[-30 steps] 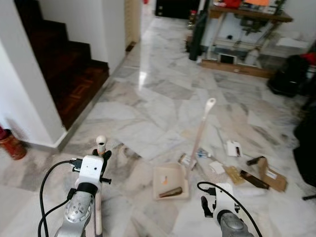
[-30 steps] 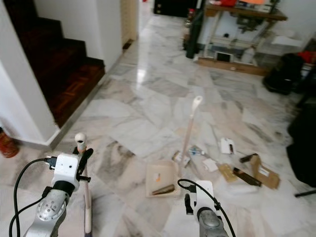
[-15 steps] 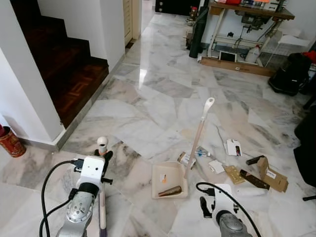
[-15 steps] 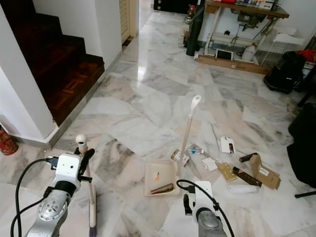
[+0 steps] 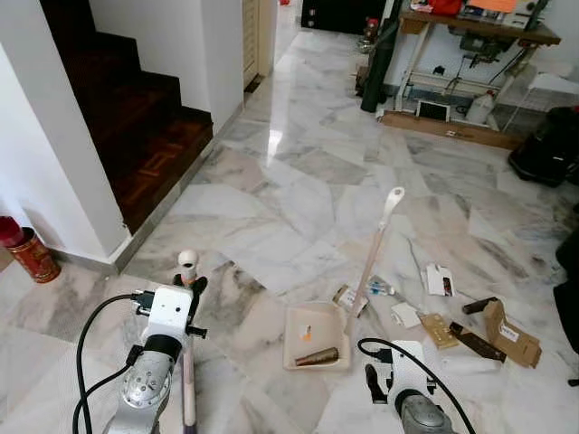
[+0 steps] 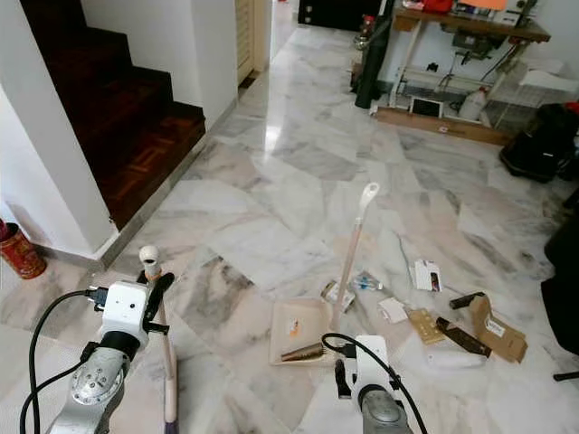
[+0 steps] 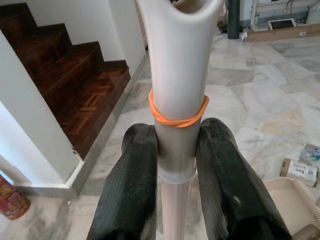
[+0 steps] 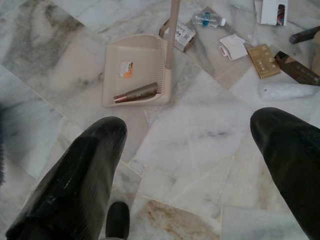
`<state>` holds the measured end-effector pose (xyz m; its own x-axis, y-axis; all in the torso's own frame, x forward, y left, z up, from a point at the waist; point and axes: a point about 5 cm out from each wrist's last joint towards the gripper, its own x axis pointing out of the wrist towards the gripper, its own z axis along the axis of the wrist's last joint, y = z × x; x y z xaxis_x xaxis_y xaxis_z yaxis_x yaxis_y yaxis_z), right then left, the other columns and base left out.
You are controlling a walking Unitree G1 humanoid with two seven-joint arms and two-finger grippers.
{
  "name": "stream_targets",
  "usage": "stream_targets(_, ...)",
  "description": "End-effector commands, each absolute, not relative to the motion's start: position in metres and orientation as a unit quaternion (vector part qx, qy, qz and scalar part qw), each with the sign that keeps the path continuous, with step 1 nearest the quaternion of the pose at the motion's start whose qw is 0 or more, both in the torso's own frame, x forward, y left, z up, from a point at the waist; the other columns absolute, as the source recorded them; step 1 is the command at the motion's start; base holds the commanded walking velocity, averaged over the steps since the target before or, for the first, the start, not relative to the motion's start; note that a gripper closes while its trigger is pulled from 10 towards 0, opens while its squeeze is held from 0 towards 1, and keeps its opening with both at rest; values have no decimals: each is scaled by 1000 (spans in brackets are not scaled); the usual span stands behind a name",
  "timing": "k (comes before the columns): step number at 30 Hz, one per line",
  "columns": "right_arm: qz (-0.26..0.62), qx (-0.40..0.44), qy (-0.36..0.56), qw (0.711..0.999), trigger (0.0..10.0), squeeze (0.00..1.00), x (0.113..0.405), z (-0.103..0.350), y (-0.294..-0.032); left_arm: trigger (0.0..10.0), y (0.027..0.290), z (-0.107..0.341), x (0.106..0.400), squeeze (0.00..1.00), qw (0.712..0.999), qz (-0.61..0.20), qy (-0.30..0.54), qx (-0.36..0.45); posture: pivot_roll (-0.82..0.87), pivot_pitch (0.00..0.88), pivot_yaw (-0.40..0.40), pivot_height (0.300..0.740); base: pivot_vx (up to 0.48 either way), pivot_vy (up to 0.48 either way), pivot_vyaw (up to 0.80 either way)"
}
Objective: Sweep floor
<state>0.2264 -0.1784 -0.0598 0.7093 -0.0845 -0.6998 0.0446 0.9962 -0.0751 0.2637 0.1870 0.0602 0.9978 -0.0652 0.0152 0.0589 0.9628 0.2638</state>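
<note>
A cream dustpan (image 5: 315,335) lies flat on the marble floor (image 5: 298,181), its long pale handle (image 5: 377,249) rising upright from its rear edge. A brown tube (image 8: 136,93) lies inside, along the near edge. Just beyond the dustpan, scattered litter (image 5: 443,312) of cartons, papers and a small bottle lies on the floor. Well apart from the dustpan stands a broom (image 7: 179,85), its pale handle upright, an orange rubber band around it.

Landmark: dustpan (image 5: 316,335) on floor, its handle (image 5: 375,249) rising from its right rear. Tube (image 5: 317,357) inside dustpan. Litter (image 5: 452,312) right of it. Broom (image 5: 187,344) left. Stairs (image 5: 136,136) far left rear.
</note>
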Motion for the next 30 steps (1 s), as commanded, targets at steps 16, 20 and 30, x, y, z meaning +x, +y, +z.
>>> stream_targets(16, -41, -36, 368, 928, 10000, 0, 233, -55, -181, 10000, 178, 65, 275, 0, 988, -62, -18, 137, 78, 0, -35, 740, 276, 0, 0)
stream_targets(20, -46, -31, 363, 930, 10000, 0, 237, -53, -179, 10000, 181, 68, 280, 0, 987, -69, -17, 145, 76, 0, -7, 740, 285, 0, 0)
stream_targets(30, -47, -26, 352, 935, 10000, 0, 246, -47, -171, 10000, 188, 76, 291, 0, 985, -71, -25, 153, 86, 0, 11, 740, 280, 0, 0)
